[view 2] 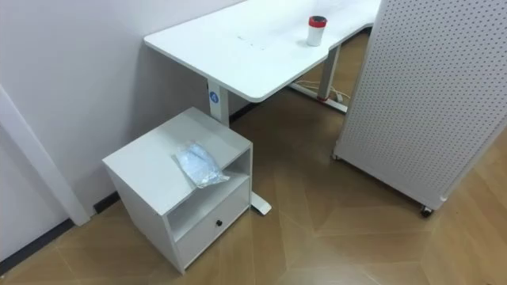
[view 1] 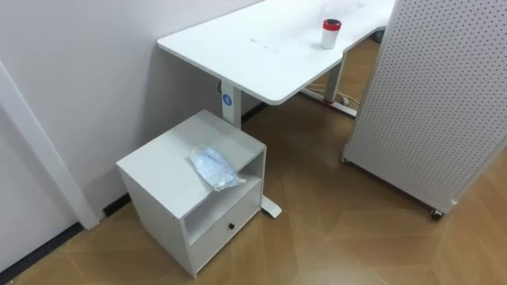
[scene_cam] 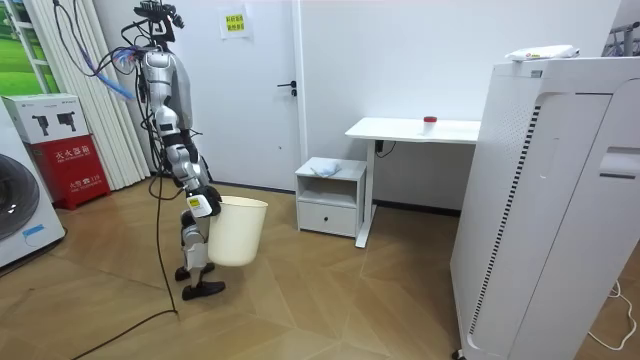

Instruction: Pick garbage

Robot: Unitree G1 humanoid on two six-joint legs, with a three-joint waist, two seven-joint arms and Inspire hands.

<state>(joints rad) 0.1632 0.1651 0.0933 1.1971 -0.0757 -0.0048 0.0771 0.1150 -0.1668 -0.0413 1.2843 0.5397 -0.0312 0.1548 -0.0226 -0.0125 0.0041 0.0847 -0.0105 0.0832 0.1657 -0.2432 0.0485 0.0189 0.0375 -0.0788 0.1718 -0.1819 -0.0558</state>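
A crumpled clear plastic bag [view 1: 214,168] lies on top of a low white cabinet [view 1: 162,170], near its front edge over the open shelf. A red and white can [view 1: 330,33] stands upright on the white desk [view 1: 245,55] behind the cabinet. In the room view I stand about two metres from the cabinet [scene_cam: 332,195], on the room view's left, facing it. My right hand [scene_cam: 203,205] grips the rim of a cream waste bin [scene_cam: 240,232], which hangs at my side above the floor.
A tall white perforated panel on castors [view 1: 444,95] stands to the right of the desk. The cabinet has a drawer with a dark knob [view 1: 231,226]. A wall and a white door frame [view 1: 47,150] close off the left. Wooden floor lies between me and the cabinet.
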